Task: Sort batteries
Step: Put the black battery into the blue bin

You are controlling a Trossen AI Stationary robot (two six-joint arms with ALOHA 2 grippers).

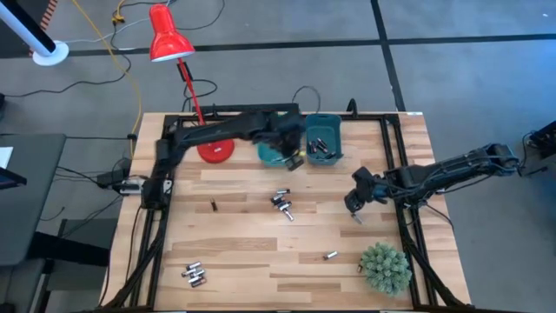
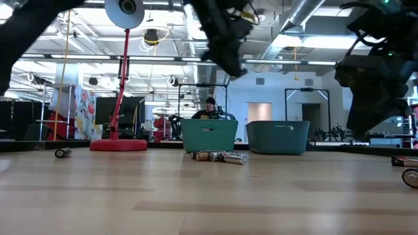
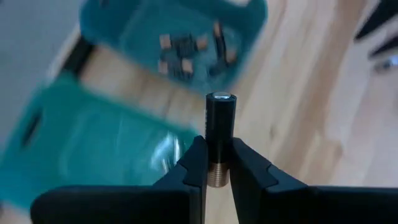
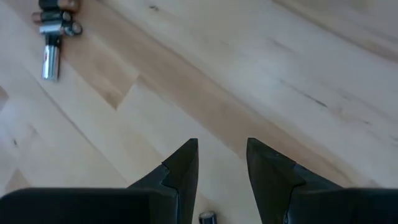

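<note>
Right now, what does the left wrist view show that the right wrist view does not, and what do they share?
Only the left wrist view shows the left gripper shut on a black cylindrical battery with a brass-coloured end, above two teal plastic bins; the farther bin holds several small cells.

Only the right wrist view shows the right gripper empty, its fingers apart, over bare boards, with a small cluster of silvery batteries farther off and another cell's silvery end just below the fingers.

Both show the light wooden tabletop.
</note>
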